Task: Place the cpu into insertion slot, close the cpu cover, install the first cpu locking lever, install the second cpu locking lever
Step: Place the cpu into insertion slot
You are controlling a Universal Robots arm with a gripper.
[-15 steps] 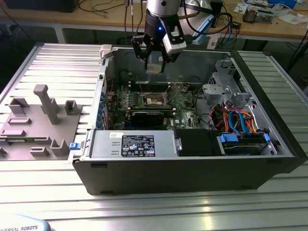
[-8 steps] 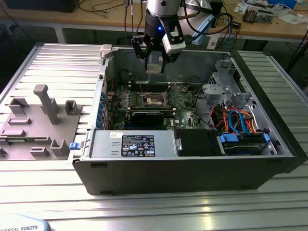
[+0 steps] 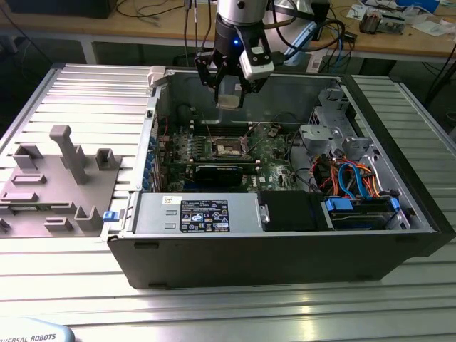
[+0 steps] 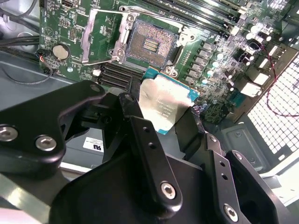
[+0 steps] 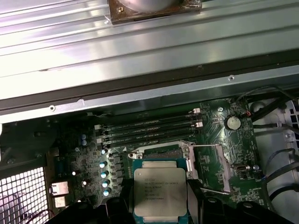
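Well off to the exterior view's left of the gripper [image 3: 229, 92]: grey fixture plate [image 3: 53, 178] on the ribbed table [image 3: 214, 313]. Closed on the cpu [image 4: 164, 103], fingers [image 4: 145, 140] pressing on two opposite edges, silvery top exposed between them. Hanging above the insertion slot [image 4: 149, 44], clearly apart from it. Just beside the slot, cpu cover [image 4: 87, 42] flipped open. Further to the right of the gripper, blue and orange cables [image 3: 349, 178].

I work in a lab or workshop. An open computer case [image 3: 285, 256] sits on my ribbed metal worktop [image 3: 214, 306]. Wooden worktops [image 3: 399, 43] cluttered with gear line the frame's top.
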